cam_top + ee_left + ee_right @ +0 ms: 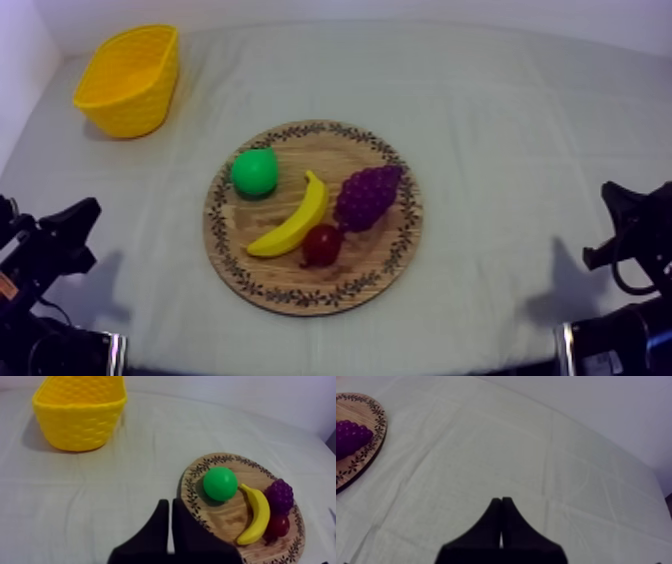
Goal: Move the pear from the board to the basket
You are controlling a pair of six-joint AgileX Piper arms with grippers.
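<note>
A green pear lies on the upper left part of the round wooden board in the middle of the table. The yellow basket stands at the far left. My left gripper moves above the table at the left, shut on nothing, its tip short of the board's near rim. My right gripper rests low at the right, shut on nothing, over bare cloth.
On the board beside the pear lie a banana, a bunch of grapes and a small red fruit. Open cloth stretches between board and basket.
</note>
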